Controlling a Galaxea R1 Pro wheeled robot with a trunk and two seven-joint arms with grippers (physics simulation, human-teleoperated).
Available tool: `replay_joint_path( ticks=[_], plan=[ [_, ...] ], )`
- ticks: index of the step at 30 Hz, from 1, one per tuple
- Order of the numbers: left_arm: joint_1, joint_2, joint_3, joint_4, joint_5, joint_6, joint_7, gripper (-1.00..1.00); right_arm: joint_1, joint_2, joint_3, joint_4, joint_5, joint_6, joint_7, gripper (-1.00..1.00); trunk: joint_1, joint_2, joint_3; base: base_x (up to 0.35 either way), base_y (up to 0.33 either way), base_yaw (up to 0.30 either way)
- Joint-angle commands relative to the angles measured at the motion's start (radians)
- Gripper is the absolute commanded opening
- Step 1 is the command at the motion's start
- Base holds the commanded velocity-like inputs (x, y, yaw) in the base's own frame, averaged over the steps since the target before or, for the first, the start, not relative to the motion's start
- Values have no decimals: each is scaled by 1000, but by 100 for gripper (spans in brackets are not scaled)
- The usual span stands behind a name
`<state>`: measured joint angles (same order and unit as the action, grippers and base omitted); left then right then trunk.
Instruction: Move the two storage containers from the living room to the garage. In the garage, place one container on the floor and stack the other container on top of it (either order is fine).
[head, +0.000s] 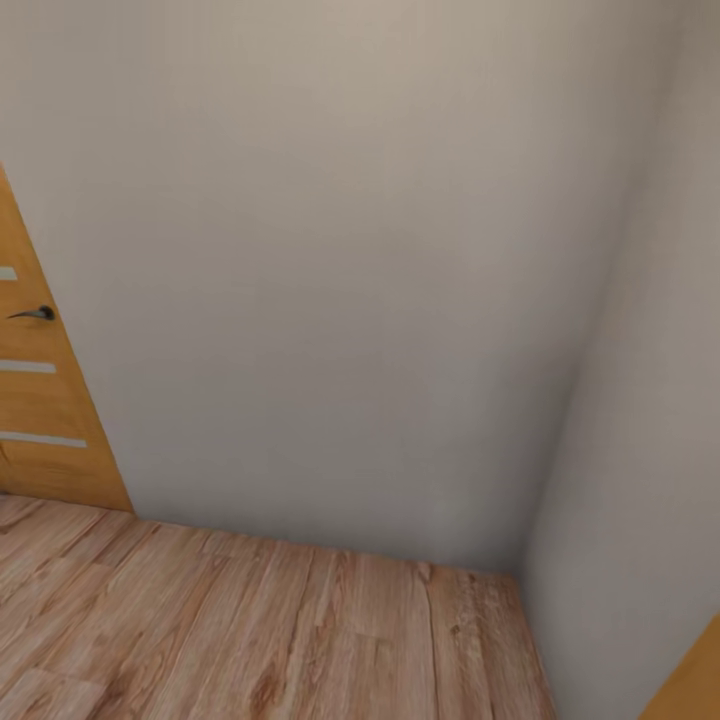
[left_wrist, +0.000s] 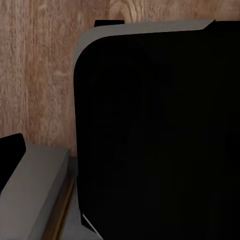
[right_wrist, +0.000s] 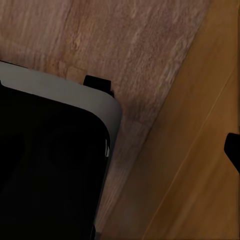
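Jaws on both arms cannot be made out, dark robot body (left_wrist: 160, 135) blocking each wrist camera above wood plank floor (head: 250, 630). Beyond, cream walls (head: 330, 280) are meeting in a corner right of a wooden door (head: 40, 400).

In the left wrist view the robot's base (left_wrist: 160, 130) is a large matte black slab with a rounded corner, edged by a thin pale grey rim along its outer side, and a small black tab (left_wrist: 109, 22) juts out beyond that rim. Beside it sits a flat grey block (left_wrist: 35, 190) with a black piece (left_wrist: 11, 152) at its end. The right wrist view shows the same black body (right_wrist: 50, 170) with a broader grey rim curving round its corner and a small black lug (right_wrist: 97, 82) on the rim.
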<state>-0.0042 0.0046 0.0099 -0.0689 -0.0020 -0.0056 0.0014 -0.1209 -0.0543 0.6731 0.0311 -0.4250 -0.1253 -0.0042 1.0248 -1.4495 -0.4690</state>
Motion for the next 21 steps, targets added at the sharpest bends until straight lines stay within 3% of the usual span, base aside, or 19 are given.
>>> replay_joint_path(
  ticks=[1, 9, 21],
  plan=[
    [0, 0, 1, 0, 0, -1, 0, 100, -1, 1, 9, 3, -8, -5, 0, 100, 0, 0, -1, 129, 0, 68],
    [0, 0, 1, 0, 0, -1, 0, 100, 0, 1, 9, 2, -8, -5, 0, 100, 0, 0, -1, 47, 0, 101],
    [0, 0, 1, 0, 0, -1, 0, 100, 0, 1, 9, 2, -8, -5, 0, 100, 0, 0, -1, 29, 0, 262]
  ],
)
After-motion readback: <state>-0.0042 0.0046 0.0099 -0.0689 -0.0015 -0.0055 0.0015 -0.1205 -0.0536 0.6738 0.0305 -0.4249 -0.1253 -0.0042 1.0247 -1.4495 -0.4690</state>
